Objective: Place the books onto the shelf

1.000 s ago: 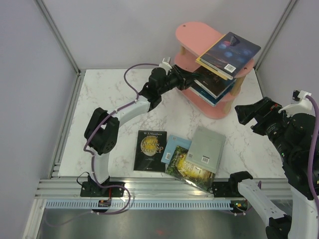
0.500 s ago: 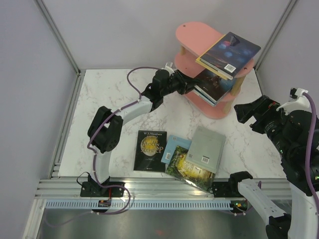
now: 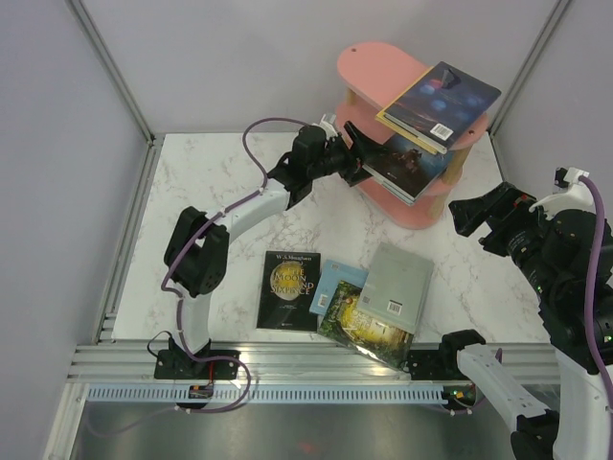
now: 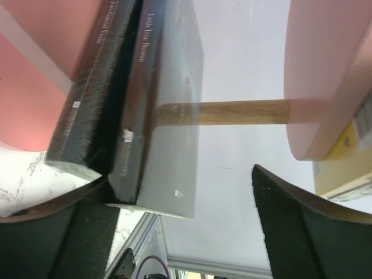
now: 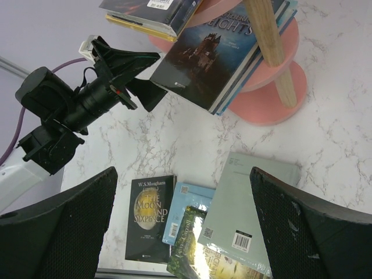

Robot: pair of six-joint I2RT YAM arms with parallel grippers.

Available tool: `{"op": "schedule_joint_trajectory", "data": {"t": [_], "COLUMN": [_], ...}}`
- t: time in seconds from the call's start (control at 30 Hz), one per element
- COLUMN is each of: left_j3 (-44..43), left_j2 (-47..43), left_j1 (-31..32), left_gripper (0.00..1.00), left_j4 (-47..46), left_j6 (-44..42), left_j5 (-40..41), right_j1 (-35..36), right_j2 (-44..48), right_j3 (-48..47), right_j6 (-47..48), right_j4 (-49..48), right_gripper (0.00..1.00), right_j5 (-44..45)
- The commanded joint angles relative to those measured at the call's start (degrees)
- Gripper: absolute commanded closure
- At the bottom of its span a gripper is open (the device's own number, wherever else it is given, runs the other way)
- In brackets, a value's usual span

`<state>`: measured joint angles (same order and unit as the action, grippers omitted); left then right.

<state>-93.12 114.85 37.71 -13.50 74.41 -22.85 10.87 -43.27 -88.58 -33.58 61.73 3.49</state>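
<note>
On the shelf (image 3: 383, 67), middle tier, dark book (image 3: 407, 161), left pincer (image 3: 362, 156) wide around its corner, right pincer (image 3: 476, 226) wide, apart

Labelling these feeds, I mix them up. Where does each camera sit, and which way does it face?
Top external: above and behind the bases, looking down on table, shelf, left arm, right arm.
Left wrist: at the shelf, facing shelved books and a wooden post; own fingers in lower corners.
Right wrist: raised at right, looking down at the left gripper; own fingers in lower corners.
Top and right wrist share the black book.
</note>
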Motion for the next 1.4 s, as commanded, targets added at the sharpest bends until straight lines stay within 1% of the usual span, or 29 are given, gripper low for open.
{"op": "schedule_joint_trajectory", "data": {"t": [0.0,0.07,0.13,0.3,0.4,0.5,0.6,0.7,0.73,0.77,0.8,0.83,0.87,0.9,0.93,0.97,1.0,1.03,1.1,1.17,1.2,1.23,1.27,1.33,1.37], "left_j3": [-2.50,-4.34,-6.27,-6.19,-8.39,-7.25,-4.27,1.34,6.58,9.86,13.54,21.15,24.97,28.75,35.57,38.60,43.85,46.16,51.43,54.35,56.54,57.52,59.18,60.33,60.60], "left_j2": [-4.10,-4.28,-4.63,-6.92,-6.92,-9.19,-12.09,-18.06,-22.00,-24.56,-27.02,-29.39,-34.64,-36.95,-39.41,-43.00,-44.69,-46.02,-48.75,-49.98,-50.68,-51.04,-51.39,-51.65,-51.65], "left_j1": [-1.24,-1.85,-2.82,-5.10,-5.72,-6.42,-7.83,-10.28,-11.08,-13.00,-14.15,-15.38,-16.61,-19.14,-20.39,-21.36,-22.85,-23.30,-23.56,-23.65,-23.65,-23.74,-23.65,-23.65,-23.74], "left_gripper": [0.06,0.00,0.00,0.00,0.00,0.00,0.00,0.00,0.00,0.00,0.00,0.00,0.00,0.00,0.00,0.00,0.00,0.00,0.00,0.00,0.00,0.00,0.00,0.00,0.00], "left_j4": [6.45,9.70,15.41,19.63,22.98,24.92,27.81,32.82,33.27,33.79,33.89,33.89,33.89,33.80,33.54,33.36,33.45,33.36,33.54,33.45,33.19,32.58,31.44,30.64,30.37], "left_j6": [-5.33,-7.51,-9.28,-12.44,-14.82,-16.23,-18.59,-22.98,-24.91,-25.63,-26.24,-27.55,-28.18,-28.88,-30.19,-30.81,-31.34,-31.87,-32.05,-31.17,-30.73,-29.77,-28.72,-27.93,-27.66], "left_j5": [-0.62,-0.97,-0.71,0.00,-0.44,0.17,1.23,2.37,2.46,2.37,2.11,1.50,1.23,0.80,-0.43,-0.87,-1.23,-1.93,-2.11,-2.28,-2.20,-2.28,-2.89,-3.25,-3.25], "right_j1": [0.38,0.38,0.46,0.38,0.38,0.38,0.38,0.46,0.46,0.46,0.46,0.46,0.38,0.55,0.46,0.38,0.55,0.64,2.39,4.58,5.20,7.65,9.41,14.32,21.83], "right_j2": [-0.68,-0.77,-0.77,-0.94,-0.94,-0.94,-0.68,-0.42,-0.50,-0.76,-1.03,-1.38,-1.73,-2.34,-2.52,-3.05,-3.31,-3.58,-4.81,-5.95,-6.30,-6.74,-7.44,-8.85,-11.12], "right_j3": [-1.07,-1.07,-0.99,-0.37,0.24,0.42,0.51,0.51,0.42,0.42,0.51,1.12,1.99,2.96,6.19,8.22,10.24,13.66,15.62,19.04,20.18,22.02,23.61,24.59,24.68], "right_j6": [1.15,1.15,1.15,0.71,0.27,0.01,0.10,0.71,1.23,1.67,2.37,4.04,5.01,5.71,5.72,5.46,5.37,5.63,7.04,6.52,6.25,5.81,4.33,2.22,1.25], "right_j4": [-0.04,0.05,0.05,-0.12,-0.47,-0.74,-0.74,-0.74,-0.74,-0.74,-1.00,-1.87,-2.66,-3.54,-5.03,-5.57,-6.01,-6.27,-6.10,-6.71,-8.02,-8.99,-11.18,-13.21,-14.35], "right_gripper": [0.02,0.02,0.02,0.02,0.02,0.02,0.02,0.02,0.02,0.02,0.02,0.02,0.03,0.04,0.05,0.05,0.07,0.07,0.07,0.09,0.12,0.13,0.14,0.16,0.16], "right_j5": [0.21,0.29,0.21,-0.23,-0.58,-0.85,-0.59,-0.93,-2.07,-3.30,-5.75,-8.12,-15.98,-19.36,-23.22,-27.79,-30.18,-31.51,-31.70,-32.14,-32.92,-32.76,-31.19,-27.41,-24.96]}}
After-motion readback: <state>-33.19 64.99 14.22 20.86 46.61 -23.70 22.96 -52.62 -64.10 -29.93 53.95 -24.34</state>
